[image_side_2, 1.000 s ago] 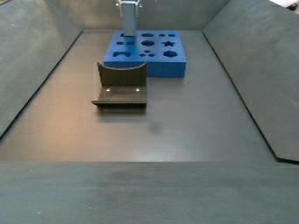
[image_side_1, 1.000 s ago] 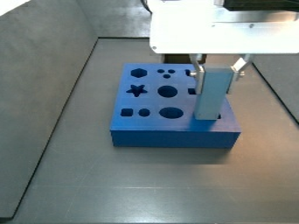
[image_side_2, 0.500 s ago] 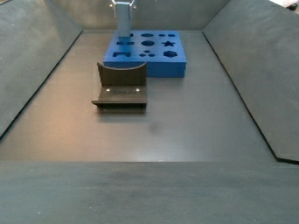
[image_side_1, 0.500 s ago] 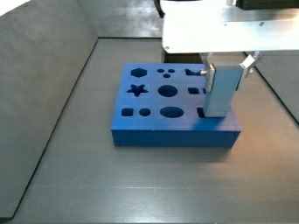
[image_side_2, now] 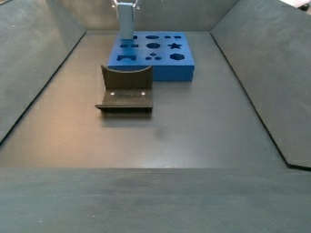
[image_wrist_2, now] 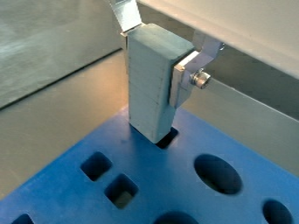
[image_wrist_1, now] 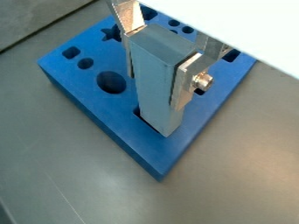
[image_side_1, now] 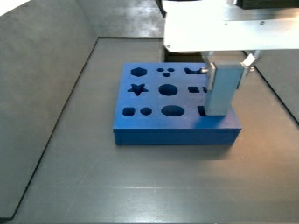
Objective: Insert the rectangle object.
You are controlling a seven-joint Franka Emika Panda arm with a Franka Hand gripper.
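My gripper (image_wrist_1: 163, 54) is shut on the rectangle object (image_wrist_1: 156, 83), a tall blue-grey block held upright. Its lower end is partly over a rectangular hole near the edge of the blue board (image_wrist_1: 82, 80). Both wrist views show the silver fingers (image_wrist_2: 184, 77) clamped on its upper sides, the block (image_wrist_2: 149, 83) not yet entering the board (image_wrist_2: 82, 192). In a side view the gripper (image_side_1: 226, 63) holds the block (image_side_1: 223, 89) over the board's right side (image_side_1: 152, 129). In a side view the gripper (image_side_2: 125, 7) and block (image_side_2: 126, 20) show small at the far end above the board (image_side_2: 165, 68).
The board has several shaped holes: a star (image_side_1: 135, 88), circles (image_side_1: 169, 89), an oval (image_side_1: 172, 111). The dark fixture (image_side_2: 125, 88) stands just in front of the board. Grey walls (image_side_1: 47, 61) enclose the floor (image_side_2: 158, 136).
The gripper has moved the block slightly right, its lower end still partly over the board's hole.
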